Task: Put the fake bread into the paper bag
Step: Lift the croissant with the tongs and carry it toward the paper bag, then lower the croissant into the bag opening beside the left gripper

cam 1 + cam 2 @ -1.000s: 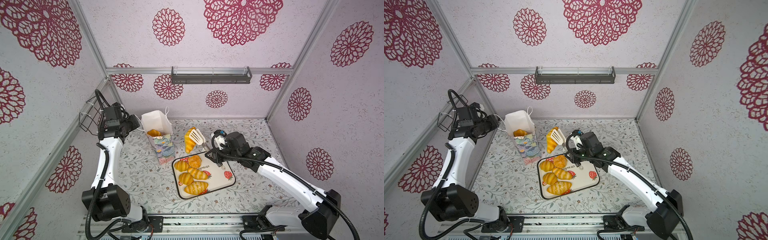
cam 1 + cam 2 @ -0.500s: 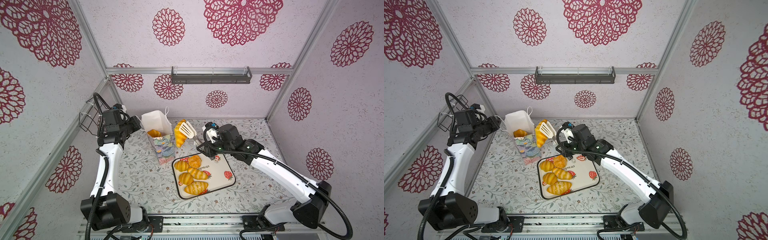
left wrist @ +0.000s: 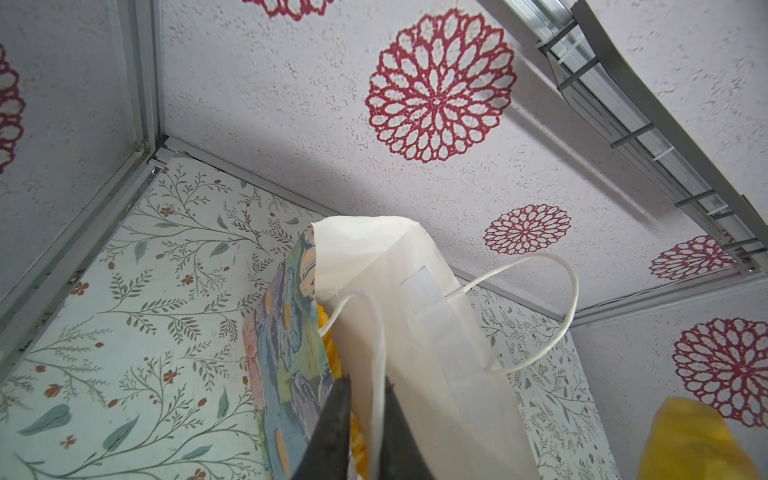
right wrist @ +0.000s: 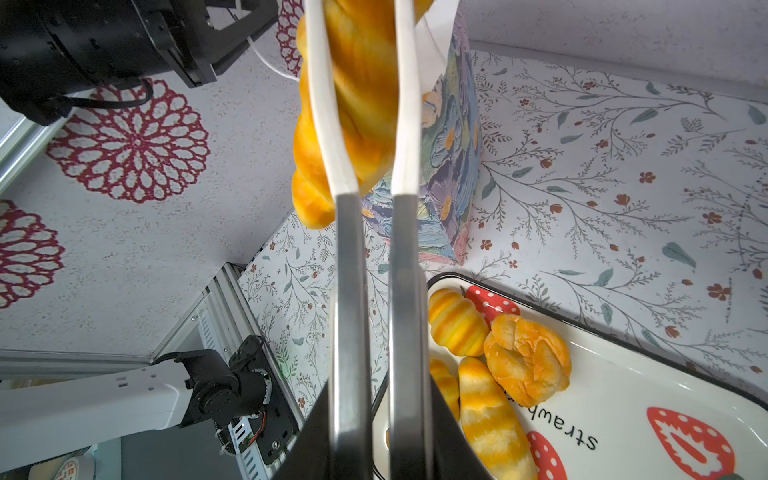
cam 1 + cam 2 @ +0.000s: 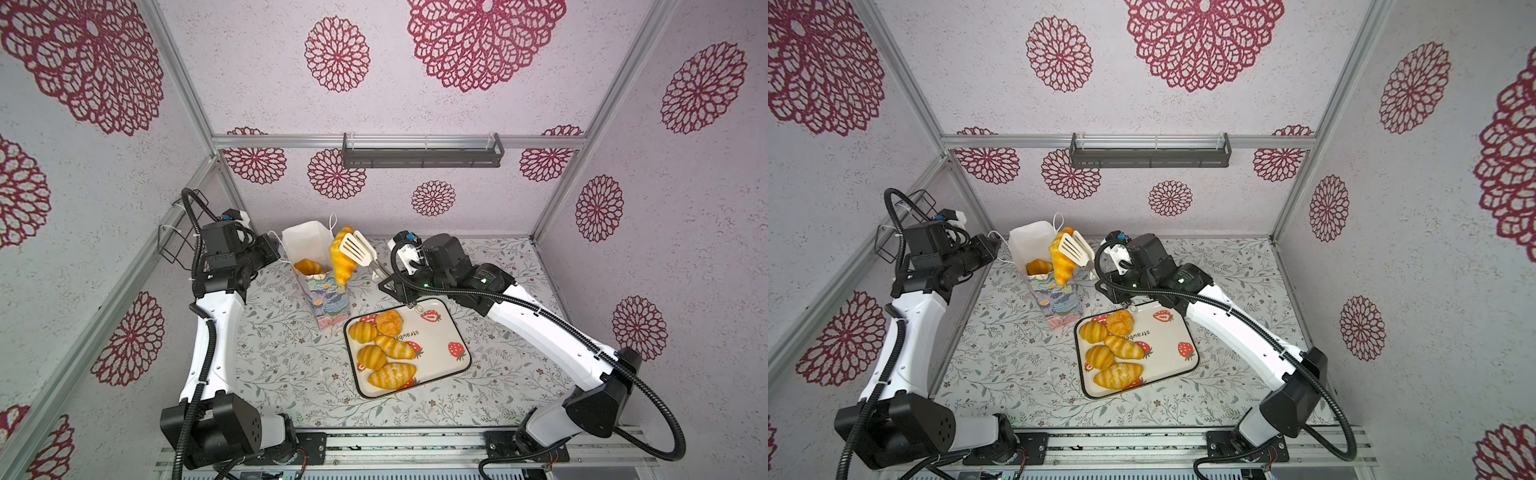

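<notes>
Swinging left from above the strawberry tray [image 5: 442,332] since a second ago, the right arm [image 5: 540,324] is now holding its load at the paper bag [image 5: 328,301]. This bag is standing upright and open. The left gripper [image 3: 368,401] is sitting with jaws slightly parted, a white cord handle [image 3: 378,365] running between them. The right gripper [image 5: 392,283] is clamping white tongs [image 5: 356,249], which are pinching the long braided loaf [image 5: 341,262] upright at the bag's right rim. Five pastries [image 5: 384,345] are lying on the tray, and one croissant [image 5: 307,266] inside the bag.
</notes>
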Robot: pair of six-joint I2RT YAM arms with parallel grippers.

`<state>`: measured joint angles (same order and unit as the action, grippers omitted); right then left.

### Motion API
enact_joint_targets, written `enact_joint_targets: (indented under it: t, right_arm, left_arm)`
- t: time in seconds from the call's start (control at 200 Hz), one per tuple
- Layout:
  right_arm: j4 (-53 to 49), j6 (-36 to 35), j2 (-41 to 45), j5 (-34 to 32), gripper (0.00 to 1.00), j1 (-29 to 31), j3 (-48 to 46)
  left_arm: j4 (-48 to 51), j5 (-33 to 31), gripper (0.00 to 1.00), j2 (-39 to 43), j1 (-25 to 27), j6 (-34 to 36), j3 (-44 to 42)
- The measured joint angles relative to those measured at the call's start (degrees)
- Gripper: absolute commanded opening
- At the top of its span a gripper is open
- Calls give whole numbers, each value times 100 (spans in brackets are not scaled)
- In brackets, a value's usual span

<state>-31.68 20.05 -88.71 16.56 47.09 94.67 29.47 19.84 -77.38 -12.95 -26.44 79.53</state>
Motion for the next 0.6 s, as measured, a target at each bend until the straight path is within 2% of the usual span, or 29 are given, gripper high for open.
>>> enact_joint_targets:
  t: [0.275, 0.6]
  right_arm:
    - [-223, -221, -417, 46, 28, 0, 769]
    - [-579, -522, -1172, 166, 28, 37, 1945]
  left_arm:
    - [188, -492, 33, 197, 317, 186, -9]
    - [422, -1001, 35, 210, 669, 372, -9]
